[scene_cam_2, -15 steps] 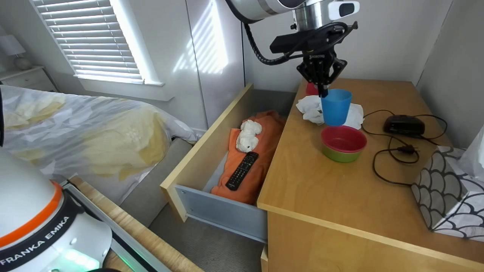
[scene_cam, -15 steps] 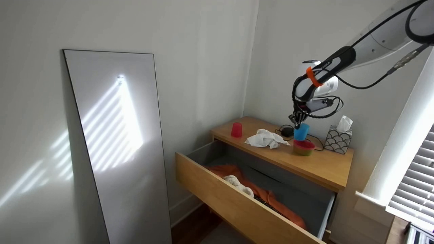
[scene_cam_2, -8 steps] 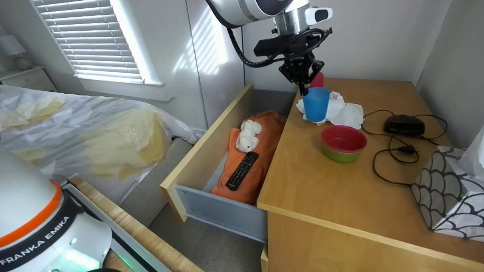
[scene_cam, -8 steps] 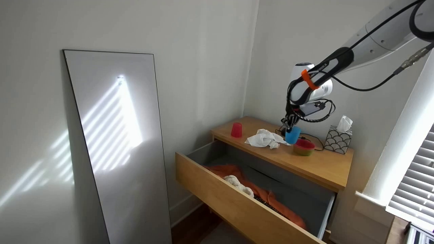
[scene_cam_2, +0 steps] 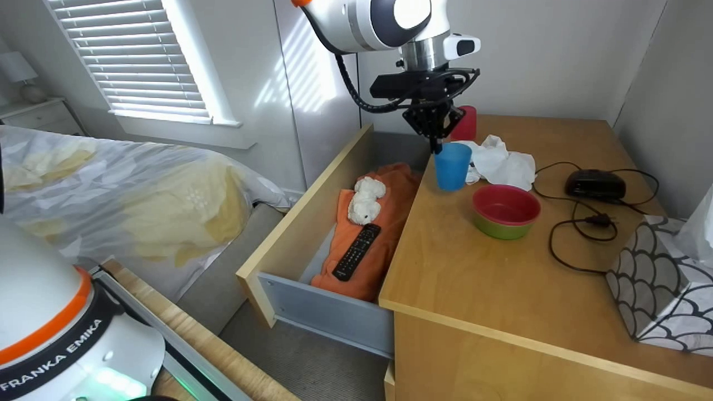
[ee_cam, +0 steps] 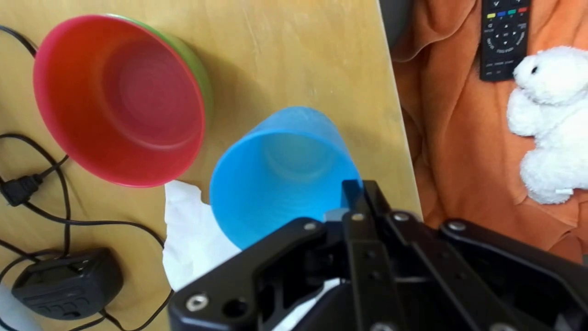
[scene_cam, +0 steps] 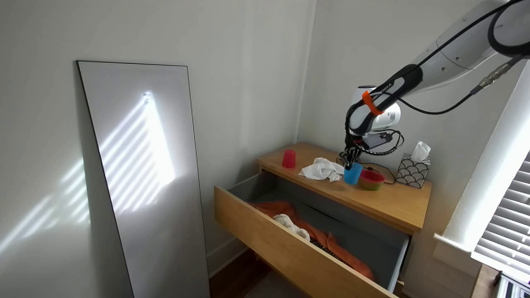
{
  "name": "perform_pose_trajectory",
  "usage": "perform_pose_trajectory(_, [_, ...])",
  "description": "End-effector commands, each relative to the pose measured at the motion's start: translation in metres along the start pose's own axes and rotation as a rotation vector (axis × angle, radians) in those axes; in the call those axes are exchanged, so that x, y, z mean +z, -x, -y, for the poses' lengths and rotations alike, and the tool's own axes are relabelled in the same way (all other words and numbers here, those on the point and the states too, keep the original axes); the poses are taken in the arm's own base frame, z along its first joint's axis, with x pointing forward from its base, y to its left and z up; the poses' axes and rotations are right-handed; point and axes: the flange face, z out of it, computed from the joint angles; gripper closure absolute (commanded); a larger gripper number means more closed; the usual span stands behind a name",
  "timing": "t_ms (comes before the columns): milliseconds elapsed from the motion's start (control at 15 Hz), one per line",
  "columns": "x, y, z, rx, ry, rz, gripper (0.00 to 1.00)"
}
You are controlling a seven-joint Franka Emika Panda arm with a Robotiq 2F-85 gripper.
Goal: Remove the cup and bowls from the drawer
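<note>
Now lower, beside stacked bowls (scene_cam_2: 506, 214): blue cup (scene_cam_2: 452, 168), pinched at rim by gripper (ee_cam: 362, 192).

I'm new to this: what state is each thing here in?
Drawer: pulled open
Blue cup: empty, mouth up
Jaws: shut on the cup's rim
Green bowl: upright
Red bowl: empty, nested in the green one
Red cup: upside down
Loose tissue: crumpled
Tissue box: open, tissue poking out
Blinds: lowered
Orange cloth: rumpled
Remote: face up
</note>
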Motion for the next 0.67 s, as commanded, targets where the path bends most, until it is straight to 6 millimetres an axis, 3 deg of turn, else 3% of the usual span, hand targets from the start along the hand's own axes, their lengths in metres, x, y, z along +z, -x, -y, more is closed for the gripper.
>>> perform_pose_trajectory(0, [0.018, 0.001, -0.004, -0.012, -0.017, 0.009, 0.99])
perform_pose_trajectory(533, [0.032, 0.001, -0.008, -0.015, -0.009, 0.040, 0.99])
perform_pose_trajectory(600, [0.032, 0.001, -0.009, -0.014, -0.007, 0.041, 0.71])
